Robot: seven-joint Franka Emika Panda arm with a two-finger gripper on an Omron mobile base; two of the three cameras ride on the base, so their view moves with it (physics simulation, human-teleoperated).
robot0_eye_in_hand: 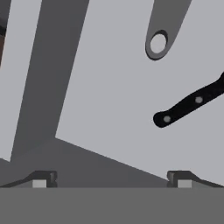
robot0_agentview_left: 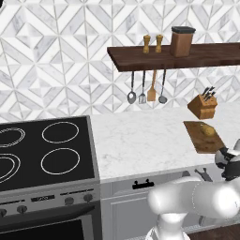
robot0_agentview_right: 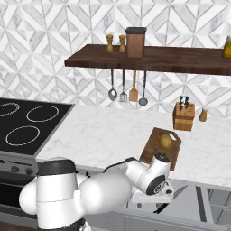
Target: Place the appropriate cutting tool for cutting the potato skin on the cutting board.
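On the marble counter (robot0_agentview_right: pixel 108 131), the potato (robot0_agentview_right: pixel 166 140) is sitting on the cutting board (robot0_agentview_right: pixel 155 149), with the knife block (robot0_agentview_right: pixel 183 116) at its one o'clock. Below the counter edge, the jaws (robot0_eye_in_hand: pixel 111 178) are hanging wide apart and holding nothing over a grey drawer floor (robot0_eye_in_hand: pixel 113 100), where a black knife handle (robot0_eye_in_hand: pixel 188 105) is lying at two o'clock beside a grey handle with a hole (robot0_eye_in_hand: pixel 162 30).

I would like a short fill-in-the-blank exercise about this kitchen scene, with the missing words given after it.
1. The potato lies on the ____ board.
2. The knife block stands on the counter, below the dark wooden ____.
3. In the hand view, the black handle has two pale ____.
4. Left of the counter is the black ____.

Missing words: cutting; shelf; rivets; stove
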